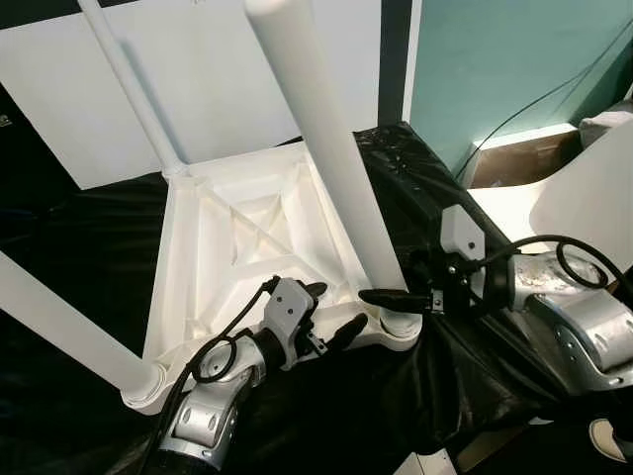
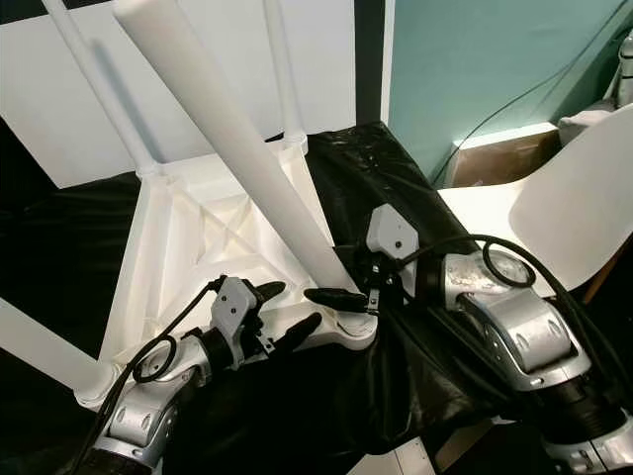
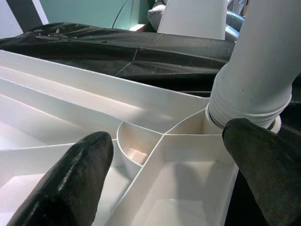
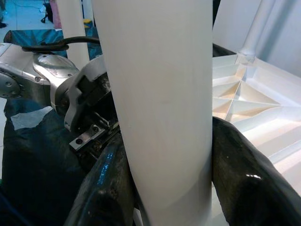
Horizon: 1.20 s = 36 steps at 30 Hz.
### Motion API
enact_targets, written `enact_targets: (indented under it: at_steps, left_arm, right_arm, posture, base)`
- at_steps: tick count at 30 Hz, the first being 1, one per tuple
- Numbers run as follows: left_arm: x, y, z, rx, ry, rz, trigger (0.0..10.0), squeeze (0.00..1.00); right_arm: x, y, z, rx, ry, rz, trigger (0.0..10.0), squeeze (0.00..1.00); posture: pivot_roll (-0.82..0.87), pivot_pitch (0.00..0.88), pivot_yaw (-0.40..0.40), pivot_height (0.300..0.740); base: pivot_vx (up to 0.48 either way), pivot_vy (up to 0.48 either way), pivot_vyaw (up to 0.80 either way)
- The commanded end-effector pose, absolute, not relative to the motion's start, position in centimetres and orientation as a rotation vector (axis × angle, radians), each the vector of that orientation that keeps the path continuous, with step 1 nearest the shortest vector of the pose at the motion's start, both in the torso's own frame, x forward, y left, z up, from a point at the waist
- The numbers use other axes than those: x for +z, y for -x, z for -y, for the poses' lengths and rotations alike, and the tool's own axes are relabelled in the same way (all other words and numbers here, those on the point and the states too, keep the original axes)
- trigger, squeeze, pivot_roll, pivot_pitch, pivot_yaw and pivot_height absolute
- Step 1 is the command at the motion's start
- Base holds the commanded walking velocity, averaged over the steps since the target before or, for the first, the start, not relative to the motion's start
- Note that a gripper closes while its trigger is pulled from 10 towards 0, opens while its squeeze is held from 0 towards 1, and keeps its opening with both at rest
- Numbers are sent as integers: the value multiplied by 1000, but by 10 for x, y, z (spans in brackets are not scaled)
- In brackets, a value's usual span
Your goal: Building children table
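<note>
**Op A:** I'm looking at the table (image 1: 247,257) lying upside down on black sheeting (image 1: 89,247), ribbed underside up. My right end effector (image 1: 388,297) is closing around the near leg (image 1: 326,148) just above its socket (image 1: 401,327); in the right wrist view the fingers (image 4: 240,179) are pressing on both sides of the tube.

**Op B:** And the left?

**Op A:** The left end effector (image 1: 331,315) is sitting open at the near rim, fingers spread over the ribs beside that same socket, holding nothing.

**Op B:** How is the piece going to handle?

**Op A:** I'm judging it as light, hollow moulded plastic: stiff, but smooth and glossy, so the round leg is likely to spin or slip in a two-finger pinch. I'm keeping the grip low, close to the socket, where there is less leverage. For bracing the top, the ribs and rim are giving the left fingers an edge to hook; the flat panels are not.

**Op B:** Room to move?

**Op A:** It's getting tight. Other legs are standing up at the far corner (image 1: 134,84) and the near left corner (image 1: 59,332), so I'm sweeping neither arm across the middle. A white chair (image 1: 584,198) is crowding my right elbow, with a teal wall (image 1: 495,59) behind it. The sheeting is wrinkling under the rim and could let the whole piece slide if I'm pushing sideways.
</note>
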<state>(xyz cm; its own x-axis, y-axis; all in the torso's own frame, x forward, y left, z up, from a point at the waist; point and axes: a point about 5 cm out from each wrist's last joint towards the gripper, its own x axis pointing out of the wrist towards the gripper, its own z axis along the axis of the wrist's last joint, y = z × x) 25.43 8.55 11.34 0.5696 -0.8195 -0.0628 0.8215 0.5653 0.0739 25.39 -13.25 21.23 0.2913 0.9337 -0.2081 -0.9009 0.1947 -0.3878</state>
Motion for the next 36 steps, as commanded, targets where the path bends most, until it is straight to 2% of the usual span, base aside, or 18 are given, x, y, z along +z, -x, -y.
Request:
enact_targets:
  at_steps: [1, 13, 17, 20, 32, 36]
  left_arm:
    - [107, -255, -90, -910, -111, -44, 10000, 0]
    - [106, -257, -89, -914, -121, -41, 10000, 0]
    - [106, -257, -89, -915, -121, -41, 10000, 0]
    - [106, -257, -88, -921, -120, -40, 10000, 0]
    - [105, -257, -87, -926, -115, -40, 10000, 0]
    - [105, -257, -87, -923, -113, -40, 10000, 0]
  right_arm:
    - [203, -251, 136, 1303, 467, 28, 10000, 0]
    - [184, -237, 137, 1269, 337, -5, 10000, 0]
    - [182, -241, 137, 1209, 293, -27, 10000, 0]
    - [180, -250, 138, 1078, 193, -59, 10000, 0]
    - [180, -258, 134, 960, 50, -127, 10000, 0]
    - [178, -260, 130, 938, 67, -127, 10000, 0]
  posture:
    - [-120, 0, 104, 740]
    - [-128, 0, 108, 740]
    - [-128, 0, 107, 740]
    - [-133, 0, 108, 740]
    - [-132, 0, 99, 740]
    - [-129, 0, 97, 740]
  base:
    - [0, 0, 0]
    - [0, 0, 0]
    - [0, 0, 0]
    - [0, 0, 0]
    - [0, 0, 0]
    - [0, 0, 0]
